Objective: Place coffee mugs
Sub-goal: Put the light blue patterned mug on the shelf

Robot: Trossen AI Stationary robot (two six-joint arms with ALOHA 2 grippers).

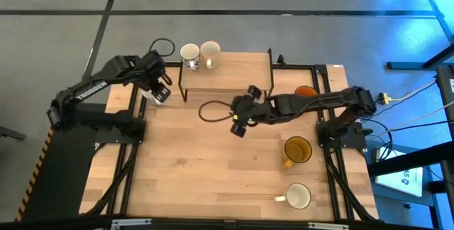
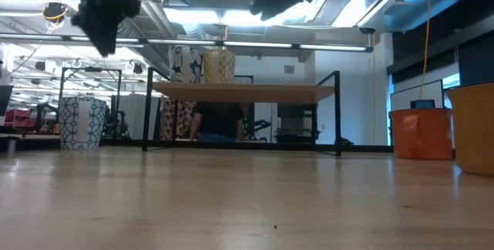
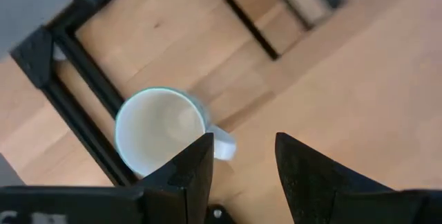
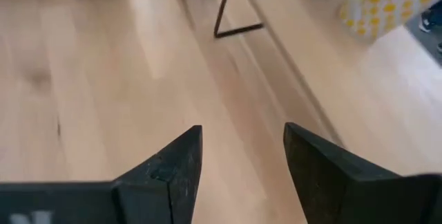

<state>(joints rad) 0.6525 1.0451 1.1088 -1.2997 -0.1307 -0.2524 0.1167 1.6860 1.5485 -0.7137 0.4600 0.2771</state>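
Looking down, we see the wooden counter (image 1: pixel 206 159) first, and we place everything else from the black-framed shelf (image 1: pixel 234 70) at its far edge.

The left arm (image 1: pixel 92 91) reaches toward the shelf's left end. The right arm (image 1: pixel 319 102) stretches across in front of the shelf from its right side.

The left claw (image 1: pixel 159 88) hangs just left of the shelf, fingers (image 3: pixel 197 165) apart and holding nothing; in its wrist view a white mug (image 3: pixel 160 128) stands upright just beyond the fingertips, beside the black frame, untouched. The right claw (image 1: pixel 240 120) hovers above bare counter just in front of the shelf's middle, fingers (image 4: pixel 173 165) parted and empty.

The mugs come next. Two pale ones (image 1: pixel 200 55) stand side by side, touching, at the shelf's left end. From the low view one with a yellow pattern (image 2: pixel 219 66) sits on top of the shelf board, while a blue-patterned one (image 2: pixel 82 123) stands on the counter beside the shelf's left leg. An orange mug (image 1: pixel 306 91) stands right of the shelf, partly hidden by the right arm. An amber mug (image 1: pixel 297 150) sits well in front of the shelf's right end, and a white mug (image 1: pixel 298 196) stands farther forward again, near the counter's front edge.
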